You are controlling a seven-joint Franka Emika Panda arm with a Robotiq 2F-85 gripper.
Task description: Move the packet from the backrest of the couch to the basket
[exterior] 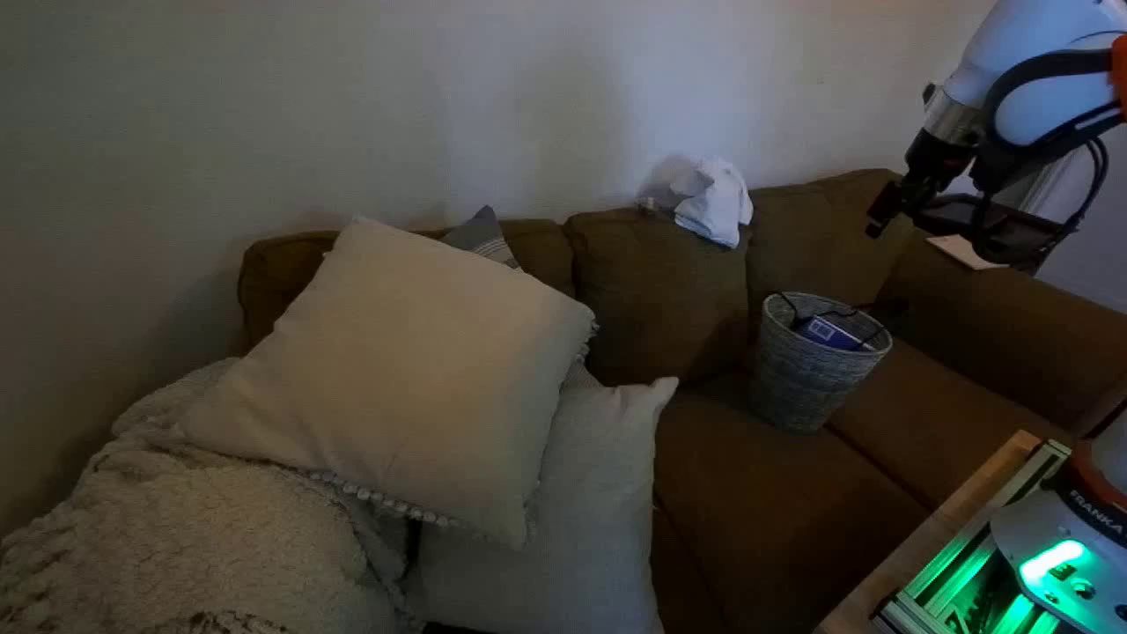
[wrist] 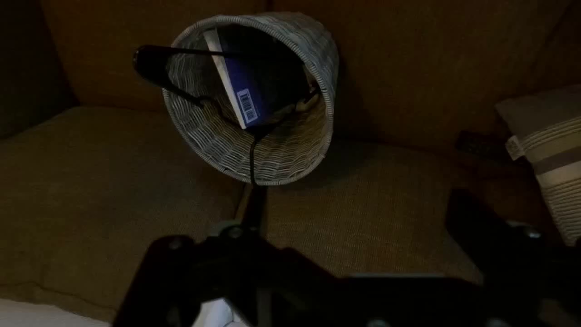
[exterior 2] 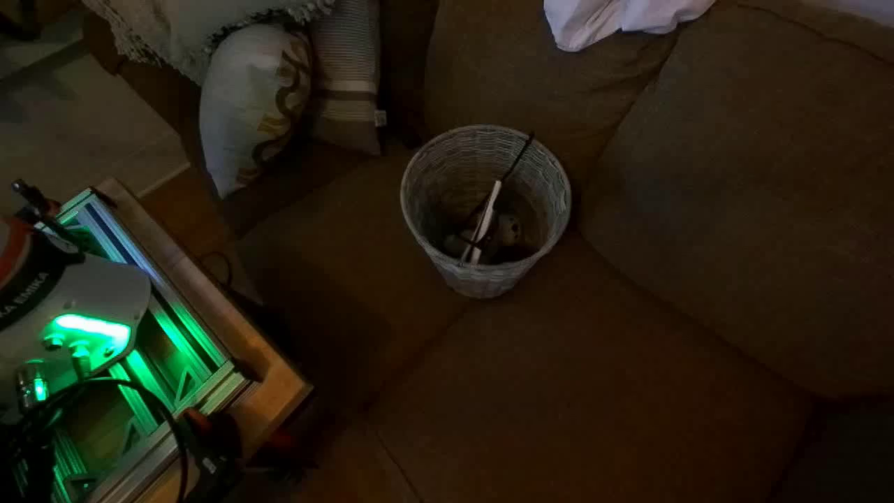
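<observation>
A crumpled white item (exterior: 715,201), cloth-like or packet-like, lies over the top of the couch backrest (exterior: 660,273). Its lower part also shows in an exterior view (exterior 2: 614,21), and a bit shows at the bottom of the upside-down wrist view (wrist: 217,313). I cannot tell for sure that it is the packet. The wicker basket (exterior: 797,379) stands on the seat, also in the wrist view (wrist: 333,59) and an exterior view (exterior 2: 482,283). My gripper (exterior: 885,211) is raised right of and above the basket. In the wrist view its dark fingers (wrist: 358,213) are apart with nothing between them.
The basket holds a blue-and-white box or book (wrist: 247,95) and a thin black frame or strap (wrist: 156,66) sticking out over the rim. Large pillows (exterior: 414,370) and a fluffy blanket (exterior: 202,528) fill the couch's other end. The robot base (exterior 2: 77,314) stands before the couch.
</observation>
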